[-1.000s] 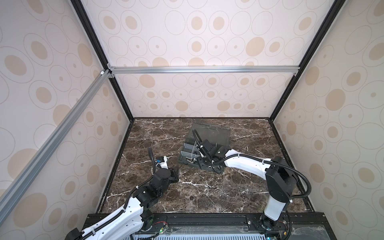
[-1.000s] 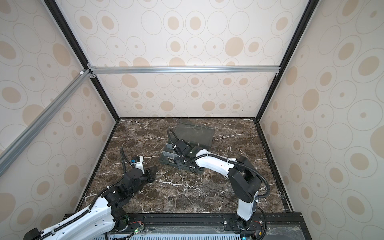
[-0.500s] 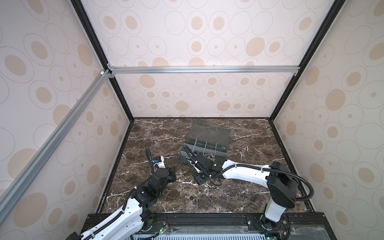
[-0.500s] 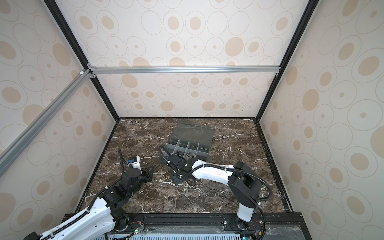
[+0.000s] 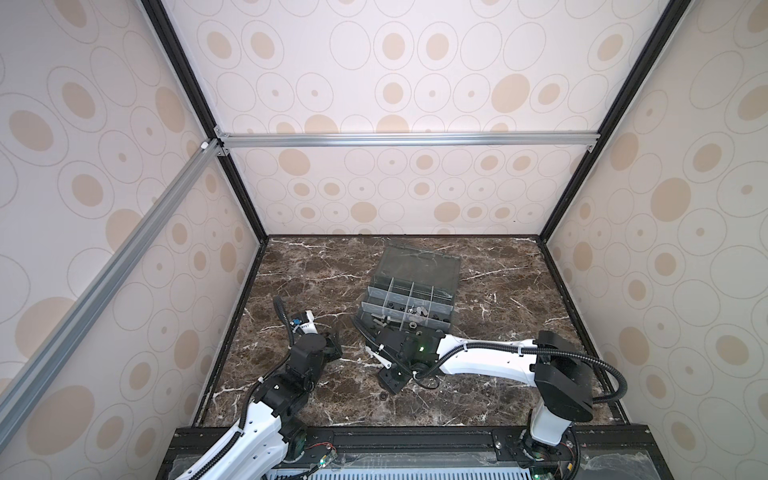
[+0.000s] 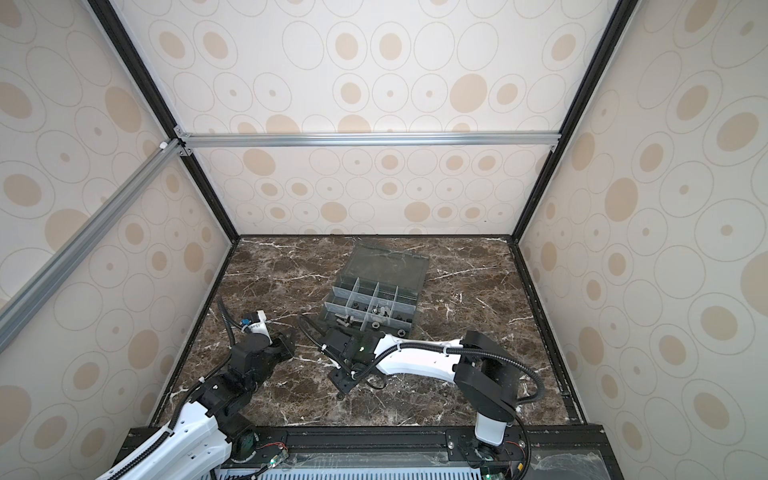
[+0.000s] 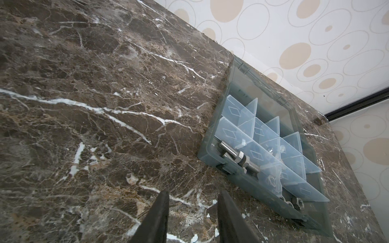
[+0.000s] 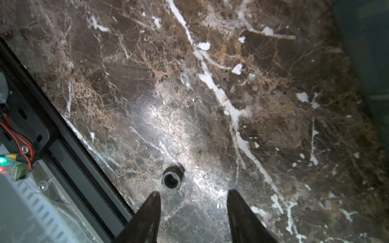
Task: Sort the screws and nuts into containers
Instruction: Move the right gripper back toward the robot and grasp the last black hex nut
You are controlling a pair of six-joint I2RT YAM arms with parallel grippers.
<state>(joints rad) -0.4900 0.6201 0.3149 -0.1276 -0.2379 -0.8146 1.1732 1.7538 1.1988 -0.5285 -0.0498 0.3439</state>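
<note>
The smoky-grey organizer box (image 5: 446, 320) lies with its lid open at mid-table, and its cells are the containers (image 7: 263, 134). Silver screws (image 7: 237, 156) lie in a near corner cell, and silver nuts (image 7: 295, 203) in another cell. One black nut (image 8: 171, 178) lies loose on the marble near the front, and it shows in both top views (image 5: 381, 397) (image 6: 340, 397). My right gripper (image 8: 193, 194) hangs open just short of it, with nothing between the fingers. My left gripper (image 7: 193, 194) is open and empty over bare marble left of the box (image 5: 334, 345).
The black front rail (image 8: 69, 147) with wiring runs close beside the loose nut. The dotted enclosure walls (image 5: 665, 249) ring the marble table (image 5: 498, 374). The raised lid (image 5: 419, 266) rests on the table behind the cells.
My right gripper has swung from over the box to low above the front of the table, near the loose black nut. The left arm shifted slightly.
</note>
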